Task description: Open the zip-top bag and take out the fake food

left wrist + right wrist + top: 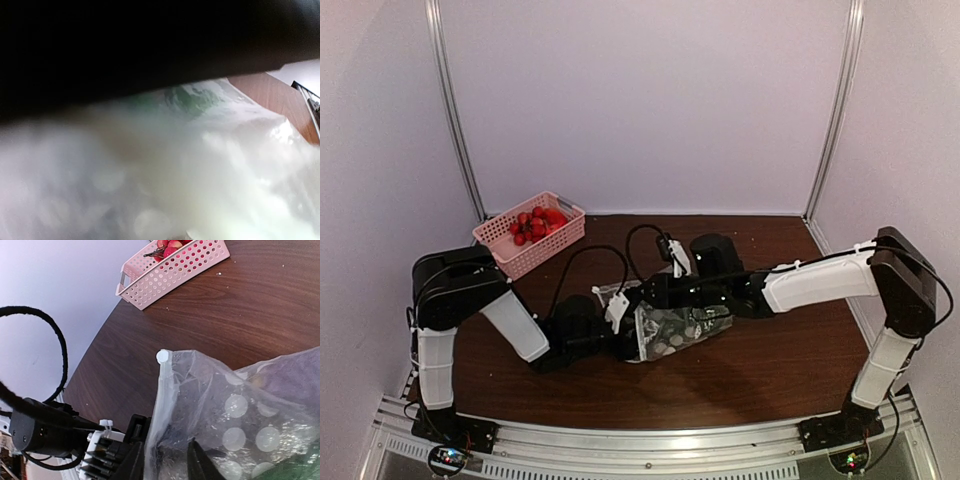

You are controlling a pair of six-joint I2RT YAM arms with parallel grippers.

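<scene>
The zip-top bag (675, 330) lies mid-table, clear with white dots, its white zip strip (162, 390) standing up at the left end. My right gripper (166, 442) is open, and its two dark fingers straddle the zip edge without pinching it. From above, my left gripper (617, 308) sits at the bag's left edge, just beside my right gripper (655, 292). The left wrist view is filled with blurred bag plastic (165, 180), so its fingers are hidden. A green piece of fake food (192, 97) shows through the plastic. Red grape-like fake food (532, 224) lies in the basket.
A pink lattice basket (508, 250) stands at the back left near the wall, also seen in the right wrist view as the basket (170, 277). A black cable (59, 347) loops at that view's left. The enclosure walls close in the table on three sides.
</scene>
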